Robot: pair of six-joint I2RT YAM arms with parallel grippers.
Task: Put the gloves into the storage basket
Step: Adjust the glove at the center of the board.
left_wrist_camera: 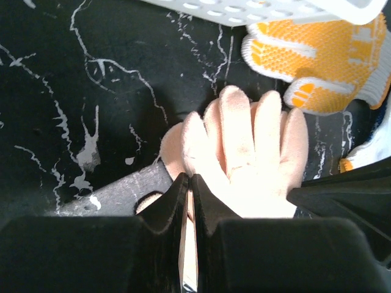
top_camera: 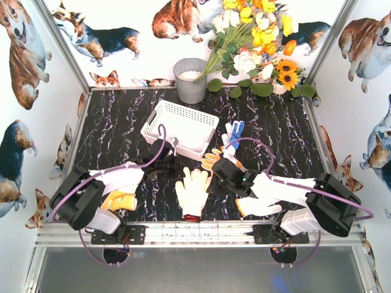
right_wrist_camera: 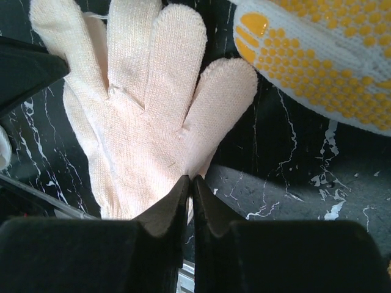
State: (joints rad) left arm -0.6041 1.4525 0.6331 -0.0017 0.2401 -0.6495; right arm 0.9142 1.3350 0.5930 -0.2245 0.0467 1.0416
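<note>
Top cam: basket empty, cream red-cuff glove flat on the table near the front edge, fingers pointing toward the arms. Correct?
One thing is wrong. The cream glove has its red cuff toward the arms, and its fingers point away from them, toward the storage basket. The top external view shows this. The rest holds: the basket is empty and the glove lies flat on the table near the front edge.

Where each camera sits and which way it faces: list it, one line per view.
Top external: above and behind the bases, looking down on the table; left arm and right arm show.
Left wrist: looks past the closed left gripper at the cream glove and storage basket.
Right wrist: looks past the closed right gripper at that glove.
Shared: all three see the cream glove.
</note>
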